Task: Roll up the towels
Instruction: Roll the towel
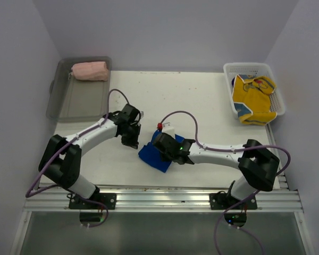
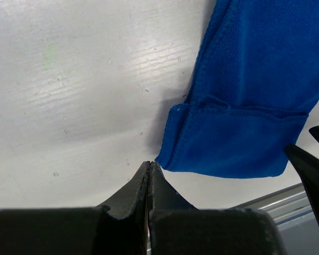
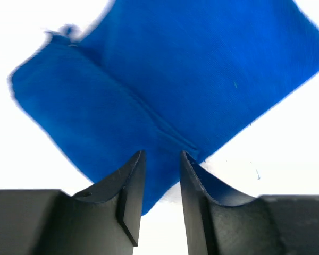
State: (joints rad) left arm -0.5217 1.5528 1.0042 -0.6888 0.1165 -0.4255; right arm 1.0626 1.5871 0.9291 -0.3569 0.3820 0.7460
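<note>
A folded blue towel lies on the white table near the front middle; it also shows in the left wrist view and the right wrist view. My left gripper is shut and empty, its tips just off the towel's corner. My right gripper is open over the towel's near edge, jaws apart with nothing between them. A rolled pink towel lies in the grey bin.
A white basket at the back right holds yellow towels. A small white object with a red top is part of my right gripper. The metal rail runs along the table's front edge.
</note>
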